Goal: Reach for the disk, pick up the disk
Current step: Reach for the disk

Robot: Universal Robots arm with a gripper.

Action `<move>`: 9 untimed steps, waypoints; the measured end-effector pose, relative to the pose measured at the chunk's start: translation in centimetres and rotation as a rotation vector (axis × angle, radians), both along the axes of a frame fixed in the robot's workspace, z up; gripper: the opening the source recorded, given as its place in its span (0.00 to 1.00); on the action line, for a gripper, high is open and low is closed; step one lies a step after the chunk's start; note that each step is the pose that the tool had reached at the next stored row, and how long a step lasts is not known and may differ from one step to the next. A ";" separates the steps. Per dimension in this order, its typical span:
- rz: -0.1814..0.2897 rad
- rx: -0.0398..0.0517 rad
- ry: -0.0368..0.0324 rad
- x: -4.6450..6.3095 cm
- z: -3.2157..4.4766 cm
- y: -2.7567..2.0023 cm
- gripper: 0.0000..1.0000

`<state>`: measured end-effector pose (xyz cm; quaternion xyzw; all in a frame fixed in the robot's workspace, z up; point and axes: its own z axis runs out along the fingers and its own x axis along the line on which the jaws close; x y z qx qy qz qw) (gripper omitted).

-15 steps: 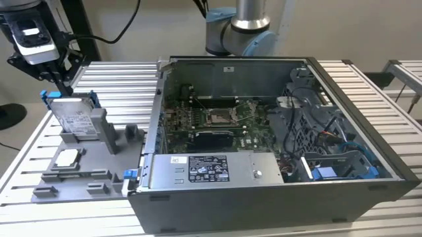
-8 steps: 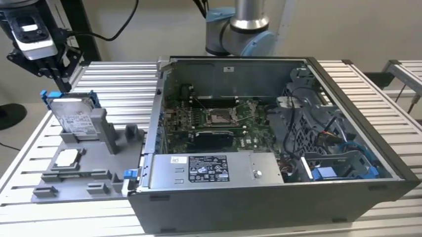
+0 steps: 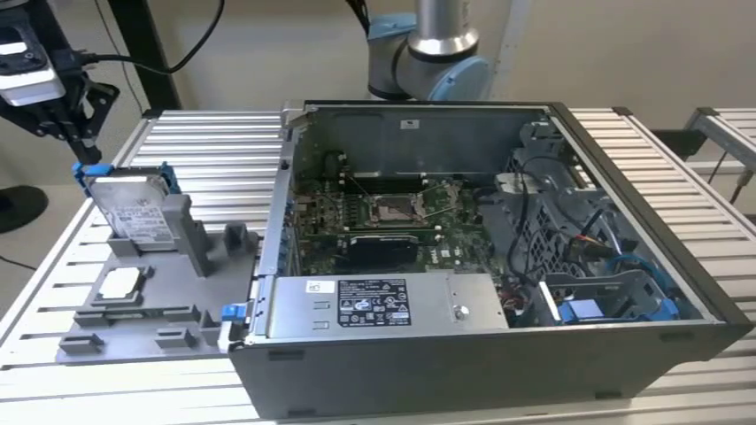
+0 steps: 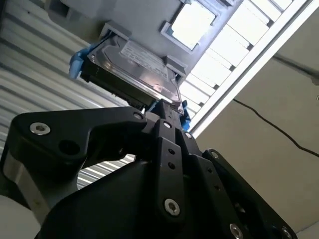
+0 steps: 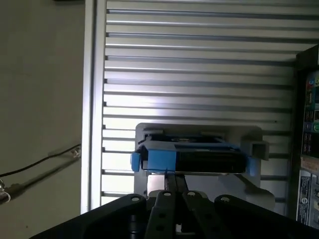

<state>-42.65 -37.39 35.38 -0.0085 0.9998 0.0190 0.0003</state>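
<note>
Gripper (image 3: 87,161) clenched, tips drawn together against the blue bracket (image 3: 91,170) at the upper corner of the disk (image 3: 133,211); a hold on it cannot be confirmed. Disk stands upright in a grey fixture (image 3: 165,310) on the slatted table (image 3: 212,142). In the exterior view, chip (image 3: 122,283) lies at the disk's 6 o'clock, open case (image 3: 473,354) at its 3 o'clock.
</note>
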 end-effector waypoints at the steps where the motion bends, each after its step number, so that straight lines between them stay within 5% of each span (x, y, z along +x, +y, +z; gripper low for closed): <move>1: 0.000 0.0000 -0.0001 -0.2 0.00 0.15 0.00; 9: 0.000 0.0001 -0.0002 -0.5 -0.02 0.92 0.00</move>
